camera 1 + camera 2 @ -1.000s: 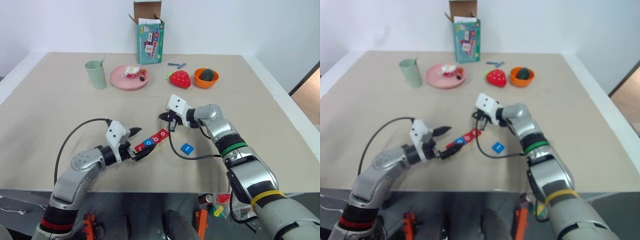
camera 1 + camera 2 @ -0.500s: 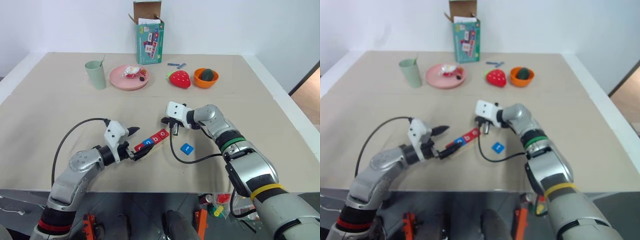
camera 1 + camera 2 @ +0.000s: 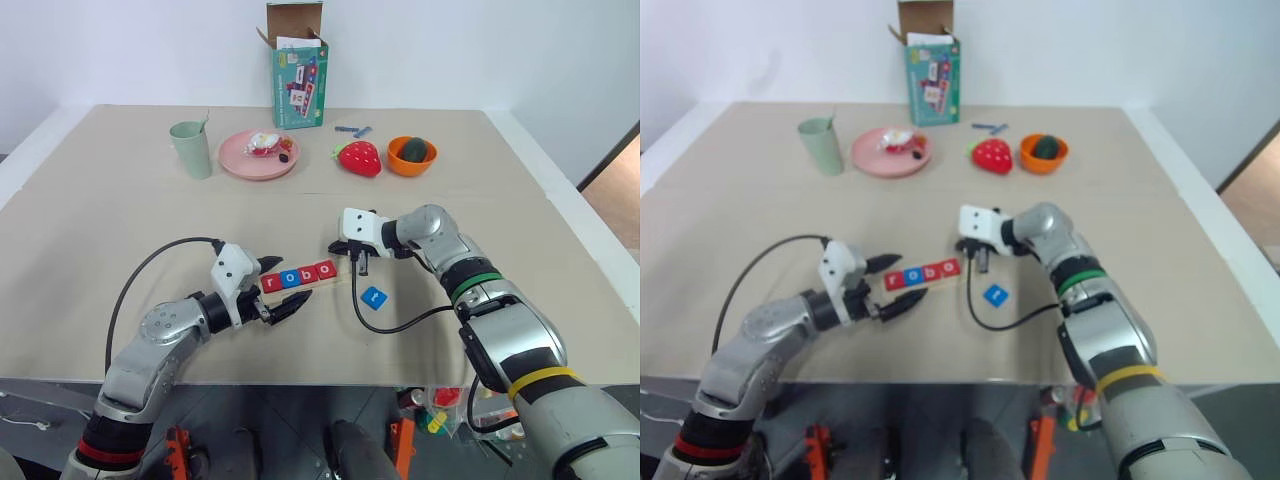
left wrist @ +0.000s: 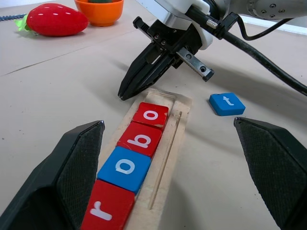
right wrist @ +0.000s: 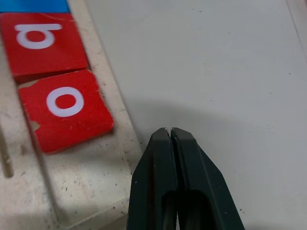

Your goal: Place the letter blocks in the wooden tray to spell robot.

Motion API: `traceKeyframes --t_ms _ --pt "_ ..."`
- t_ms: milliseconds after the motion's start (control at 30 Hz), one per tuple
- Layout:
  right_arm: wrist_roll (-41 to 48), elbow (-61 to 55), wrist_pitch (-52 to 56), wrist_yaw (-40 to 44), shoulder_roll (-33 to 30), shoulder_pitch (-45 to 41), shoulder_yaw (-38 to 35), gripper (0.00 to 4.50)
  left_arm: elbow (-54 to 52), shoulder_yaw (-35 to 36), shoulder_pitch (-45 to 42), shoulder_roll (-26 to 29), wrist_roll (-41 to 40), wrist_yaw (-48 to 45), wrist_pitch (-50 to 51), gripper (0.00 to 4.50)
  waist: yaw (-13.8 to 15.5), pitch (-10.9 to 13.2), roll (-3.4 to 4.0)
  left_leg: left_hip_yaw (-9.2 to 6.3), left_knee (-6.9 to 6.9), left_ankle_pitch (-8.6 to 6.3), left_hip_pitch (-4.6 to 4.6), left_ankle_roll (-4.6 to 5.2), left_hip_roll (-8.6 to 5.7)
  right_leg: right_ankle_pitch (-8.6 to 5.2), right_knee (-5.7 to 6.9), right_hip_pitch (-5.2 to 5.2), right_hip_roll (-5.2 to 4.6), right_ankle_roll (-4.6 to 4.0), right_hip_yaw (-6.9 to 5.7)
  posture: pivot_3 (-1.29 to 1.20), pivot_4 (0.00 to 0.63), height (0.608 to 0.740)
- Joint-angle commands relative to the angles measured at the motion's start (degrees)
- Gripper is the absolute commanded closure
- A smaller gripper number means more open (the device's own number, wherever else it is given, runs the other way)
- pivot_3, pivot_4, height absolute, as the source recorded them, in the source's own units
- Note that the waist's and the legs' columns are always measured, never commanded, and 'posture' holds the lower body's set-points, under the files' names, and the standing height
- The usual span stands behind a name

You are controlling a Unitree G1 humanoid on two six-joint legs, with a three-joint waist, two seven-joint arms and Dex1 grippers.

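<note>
Blue "t" block (image 4: 227,103) lies flat on the desk (image 3: 120,220) beside the wooden tray (image 4: 170,139), which holds r, o, b, o. Thin, light and stiff, it likely needs pinching at opposite edges. Right tool (image 5: 171,135) is fully closed, empty, at the tray's end; left tool (image 3: 285,305) gapes wide, empty. Left wrist view shows the letters; head views do too, only smaller.

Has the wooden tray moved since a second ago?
Yes. The wooden tray has swung round: it lay slanted toward the strawberry, now nearly level, parallel to the table's near edge.
</note>
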Motion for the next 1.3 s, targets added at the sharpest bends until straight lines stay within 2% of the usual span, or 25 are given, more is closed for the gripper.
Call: traceKeyframes --t_ms 33,633,967,1167,1300 --pt "1.38 -3.41 0.45 1.57 -0.98 0.39 -1.17 4.46 -0.77 -0.37 -0.50 0.26 0.35 -0.45 -1.31 0.00 0.00 0.00 0.00 0.00 0.00 0.00 0.00 0.00 0.00 0.00 0.00 0.00 0.00 0.00 0.00 0.00 0.150 0.740" --pt "4.99 -16.55 7.39 6.93 -4.87 7.31 -1.43 4.46 -0.41 -0.68 -1.02 0.45 0.47 -1.27 -1.25 0.00 0.03 0.00 0.00 0.00 0.00 0.00 0.02 0.00 0.00 0.00 0.00 0.02 0.00 0.00 0.01 0.00 0.150 0.740" --pt "6.39 -19.72 9.79 4.00 -5.42 8.65 -2.66 4.46 -0.40 -0.92 -1.14 0.70 1.03 -1.74 -1.06 0.00 0.03 0.00 0.00 0.00 0.00 0.00 0.03 0.00 0.00 0.00 0.01 0.02 0.00 0.00 0.01 0.00 0.150 0.740" --pt "10.32 -24.50 15.96 0.49 -7.37 9.08 -7.96 4.46 -0.83 -1.21 -1.11 1.52 1.24 -2.50 -1.22 0.00 0.04 0.00 0.00 0.00 0.01 0.00 0.02 0.00 -0.01 0.00 0.00 0.02 -0.01 0.00 0.01 0.00 0.150 0.740" --pt "14.97 -34.72 25.86 0.15 -9.79 13.12 -12.34 3.28 -0.76 -1.67 -1.43 1.90 1.41 -3.00 -1.40 0.00 0.08 0.00 0.00 0.00 0.00 0.00 0.02 0.00 0.00 -0.02 0.00 0.02 -0.01 0.01 0.00 0.00 0.150 0.740"
